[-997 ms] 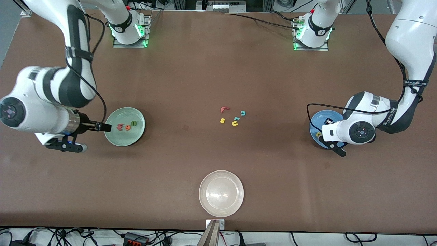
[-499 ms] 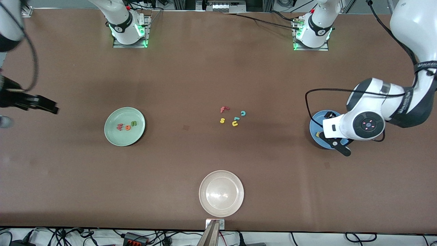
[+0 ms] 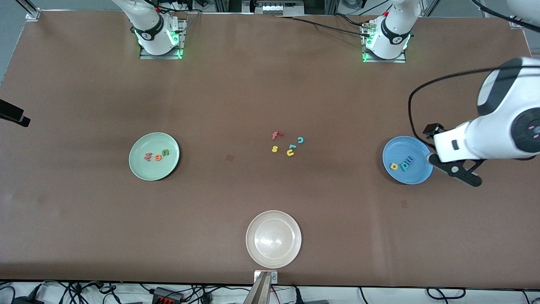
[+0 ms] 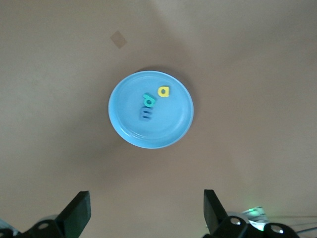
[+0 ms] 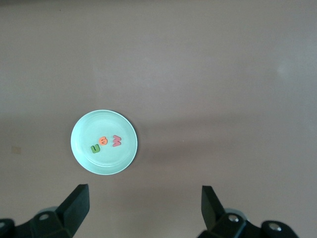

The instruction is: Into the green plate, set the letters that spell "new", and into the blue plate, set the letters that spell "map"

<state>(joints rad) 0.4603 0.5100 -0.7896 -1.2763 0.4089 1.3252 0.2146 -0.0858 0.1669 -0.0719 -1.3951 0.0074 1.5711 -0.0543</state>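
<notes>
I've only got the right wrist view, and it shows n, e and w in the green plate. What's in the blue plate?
Observer: The blue plate holds the m, the a and the p.
Operator: Where are the claws?
Observer: The left claw is open, holding nothing, over the table beside the blue plate. The right claw is open over the table edge at the right arm's end.
Operator: Any letters outside the plates?
Observer: Yes, mid-table: f, s, u, c and one more teal piece, all farther from the front camera than a whitish plate.
</notes>
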